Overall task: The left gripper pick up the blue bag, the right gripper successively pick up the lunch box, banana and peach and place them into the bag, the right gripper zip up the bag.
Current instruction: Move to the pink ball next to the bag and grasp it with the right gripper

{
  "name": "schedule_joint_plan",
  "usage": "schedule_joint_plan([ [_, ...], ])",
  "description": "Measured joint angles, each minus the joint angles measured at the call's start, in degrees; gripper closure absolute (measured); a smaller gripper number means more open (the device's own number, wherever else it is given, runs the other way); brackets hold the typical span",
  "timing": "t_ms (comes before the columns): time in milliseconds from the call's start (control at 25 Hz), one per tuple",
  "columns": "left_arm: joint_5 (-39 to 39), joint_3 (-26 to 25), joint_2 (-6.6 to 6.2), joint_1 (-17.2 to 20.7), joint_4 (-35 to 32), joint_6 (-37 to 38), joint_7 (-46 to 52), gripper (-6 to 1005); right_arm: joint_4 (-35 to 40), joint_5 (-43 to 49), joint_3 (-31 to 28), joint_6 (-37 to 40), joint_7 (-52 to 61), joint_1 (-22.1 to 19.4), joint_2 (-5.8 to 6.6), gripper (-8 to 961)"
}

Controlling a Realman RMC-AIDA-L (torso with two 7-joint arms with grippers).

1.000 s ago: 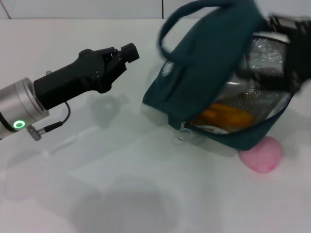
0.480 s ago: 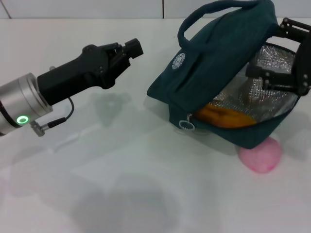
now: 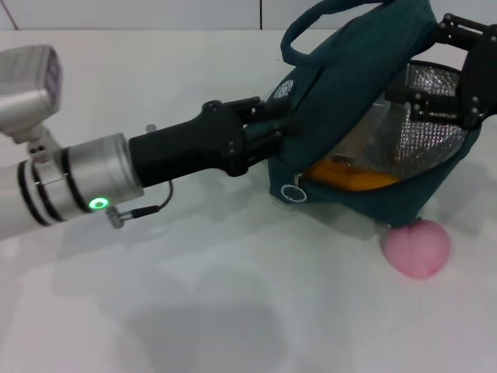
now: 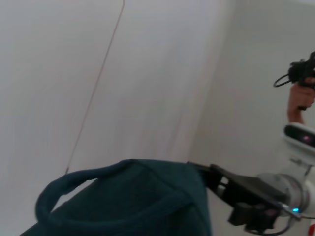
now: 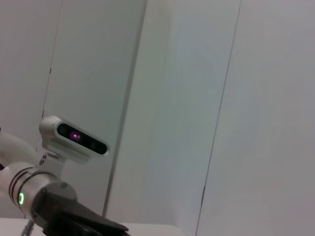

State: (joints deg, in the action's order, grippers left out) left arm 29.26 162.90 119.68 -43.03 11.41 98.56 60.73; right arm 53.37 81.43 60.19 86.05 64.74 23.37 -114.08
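On the blue bag's (image 3: pixel 349 70) side, a small round white logo (image 3: pixel 286 88) shows, its lettering unreadable. Left hand (image 3: pixel 273 128) presses there, grip indiscernible; right hand (image 3: pixel 458 78), jaws open, is at the bag's open rim.

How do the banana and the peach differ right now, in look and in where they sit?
The curved yellow-orange banana lies inside the dark teal-blue fabric bag, partly hidden by its edge; the round pink peach sits outside on the white table, just beside the bag's lower corner. The banana is long, the peach ball-shaped. Neither tool holds either fruit.

I see a teal-blue bag (image 3: pixel 349 70) with silver foil lining — an orange-yellow banana (image 3: pixel 345 175) inside, pink peach (image 3: pixel 418 247) beside.
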Motion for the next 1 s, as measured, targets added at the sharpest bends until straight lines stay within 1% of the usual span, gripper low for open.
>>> schedule_joint_plan([
  [240,2.59,-0.16,0.07,-0.93,-2.99,-4.43,-1.3,657,-0.76,0.39,0.01,-0.71,-0.04,0.59,0.23,159],
  [360,3.54,-0.33,0.09,-1.24,-4.75,-7.27,-2.25,537,-0.78,0.55,0.0,-0.74,-0.15,0.61,0.23,159],
  [440,3.54,-0.33,0.09,-1.24,-4.75,-7.27,-2.25,457,-0.79,0.57,0.0,-0.76,-0.2,0.61,0.23,159],
  [520,3.89,-0.3,0.14,-1.22,-7.53,-9.35,-7.15,372,-1.05,0.58,-0.05,-0.8,-0.41,0.61,0.21,160],
  [600,3.91,-0.35,0.15,-1.17,-8.46,-10.23,-8.59,384,-1.4,0.58,-0.07,-0.81,-0.52,0.67,0.2,160],
  [640,3.92,-0.48,0.21,-1.06,-10.87,-13.01,-11.65,390,-1.51,0.58,-0.08,-0.81,-0.54,0.71,0.2,160],
  [720,3.93,-0.48,0.23,-1.06,-11.74,-14.1,-12.47,402,-1.58,0.58,-0.08,-0.81,-0.55,0.73,0.19,160],
  [800,3.97,-0.49,0.24,-1.1,-12.2,-14.67,-12.79,414,-1.6,0.58,-0.08,-0.81,-0.56,0.72,0.16,160],
  [1000,3.97,-0.5,0.27,-1.13,-12.45,-15.05,-13.25,489,-1.6,0.58,-0.08,-0.8,-0.58,0.58,-0.04,160],
])
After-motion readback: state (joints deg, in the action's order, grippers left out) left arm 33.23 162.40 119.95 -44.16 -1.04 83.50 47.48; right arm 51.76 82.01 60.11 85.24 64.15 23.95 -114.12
